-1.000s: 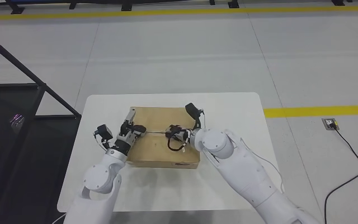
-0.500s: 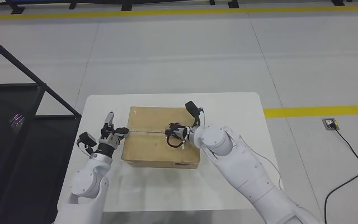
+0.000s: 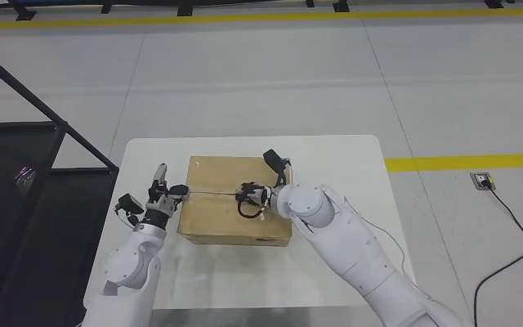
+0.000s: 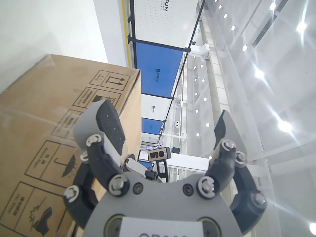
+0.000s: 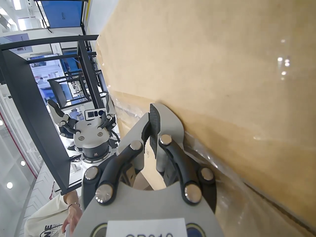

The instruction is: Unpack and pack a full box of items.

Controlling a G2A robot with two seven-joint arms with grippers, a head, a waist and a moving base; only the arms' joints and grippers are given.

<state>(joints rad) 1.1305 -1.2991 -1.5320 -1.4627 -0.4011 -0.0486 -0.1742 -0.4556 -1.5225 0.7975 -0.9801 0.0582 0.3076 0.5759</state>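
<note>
A closed brown cardboard box (image 3: 221,176) with a taped seam across its top sits in the middle of the white table (image 3: 343,163). My right gripper (image 3: 243,199) lies on the box top at the seam. In the right wrist view this gripper (image 5: 151,122) is shut, its pads pressed together against the cardboard (image 5: 209,50) beside the clear tape. My left gripper (image 3: 166,190) stands just off the box's left side, open. In the left wrist view the left gripper (image 4: 165,122) has one finger next to the printed box wall (image 4: 49,114), with nothing between its fingers.
A black metal frame (image 3: 49,147) stands on the floor close to the table's left edge. Bare table surface lies to the right of the box and along the front edge.
The left gripper has drawn back from above the box's left part to beside its left side. The right gripper has slid a little leftward along the seam.
</note>
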